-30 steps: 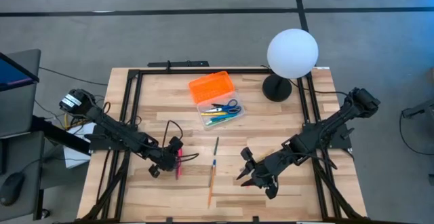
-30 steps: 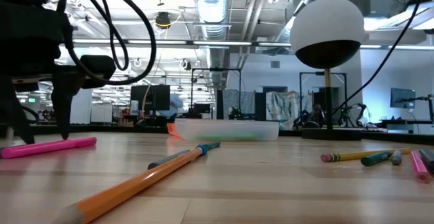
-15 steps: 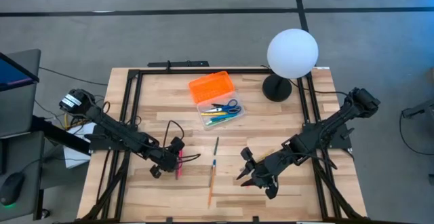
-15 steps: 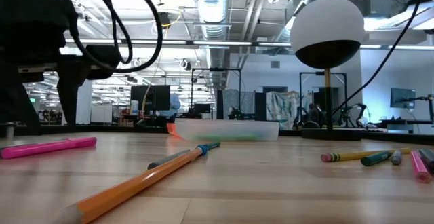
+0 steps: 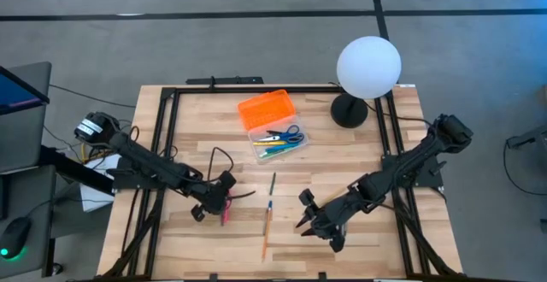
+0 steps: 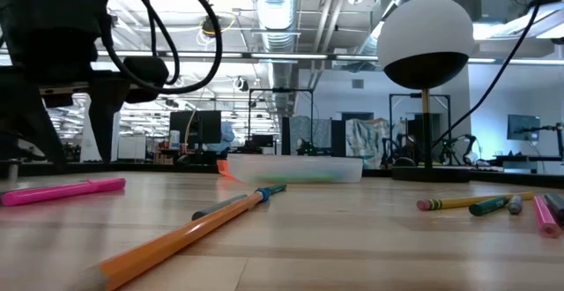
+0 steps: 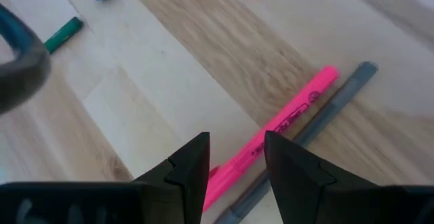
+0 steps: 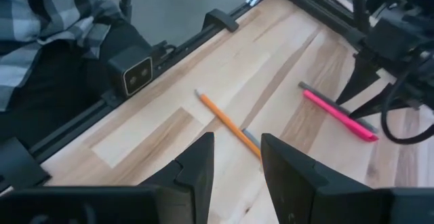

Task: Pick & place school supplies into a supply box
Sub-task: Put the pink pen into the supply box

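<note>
I am hovering my left tool (image 7: pixel 234 166), jaws parted and empty, over the slim pink highlighter (image 7: pixel 285 125) lying near the wooden tabletop's (image 5: pixel 342 145) left edge, long axis running front-to-back.

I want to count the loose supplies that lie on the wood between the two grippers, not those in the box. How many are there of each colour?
pink marker: 1
grey pen, lying beside the pink one: 1
orange pencil: 1
dark green pen: 1
grey pen, lying beside the orange pencil: 1
Total: 5
</note>
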Controlling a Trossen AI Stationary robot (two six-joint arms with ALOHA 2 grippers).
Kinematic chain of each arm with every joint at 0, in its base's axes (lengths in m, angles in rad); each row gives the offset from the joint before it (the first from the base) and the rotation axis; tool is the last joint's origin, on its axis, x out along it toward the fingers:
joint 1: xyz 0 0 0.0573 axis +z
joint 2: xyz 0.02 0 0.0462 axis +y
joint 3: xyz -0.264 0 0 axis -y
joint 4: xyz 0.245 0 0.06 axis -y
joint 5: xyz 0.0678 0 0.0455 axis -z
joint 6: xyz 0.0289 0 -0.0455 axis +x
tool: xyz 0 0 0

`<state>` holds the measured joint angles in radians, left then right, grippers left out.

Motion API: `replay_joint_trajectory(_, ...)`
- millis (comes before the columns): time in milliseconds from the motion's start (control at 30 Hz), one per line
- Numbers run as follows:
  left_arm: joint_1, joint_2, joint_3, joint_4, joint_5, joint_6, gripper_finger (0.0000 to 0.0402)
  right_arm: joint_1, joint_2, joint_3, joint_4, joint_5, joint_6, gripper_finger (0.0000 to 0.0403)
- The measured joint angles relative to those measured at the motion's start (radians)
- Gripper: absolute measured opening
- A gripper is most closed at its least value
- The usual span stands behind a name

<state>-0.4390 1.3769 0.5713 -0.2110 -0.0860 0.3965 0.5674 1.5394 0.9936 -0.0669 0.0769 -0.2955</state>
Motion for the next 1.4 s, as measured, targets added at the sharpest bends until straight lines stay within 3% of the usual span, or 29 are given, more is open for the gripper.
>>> replay_joint_trajectory(233, 0.013, 0.003, 0.000, 0.001, 0.030, 0.049, 0.0137, 0.002, -0.005, 0.001, 0.002, 0.000, 0.000, 0.0116)
replay_joint_trajectory(600, 0.012, 0.131, 0.010, 0.052, 0.027, 0.122, 0.0137, 0.002, -0.006, 0.001, 0.001, -0.001, 0.000, 0.0116)
replay_joint_trajectory(1400, 0.019, 0.132, 0.010, -0.038, -0.017, -0.162, 0.0137, 0.002, -0.006, 0.002, 0.001, -0.002, 0.000, 0.0116)
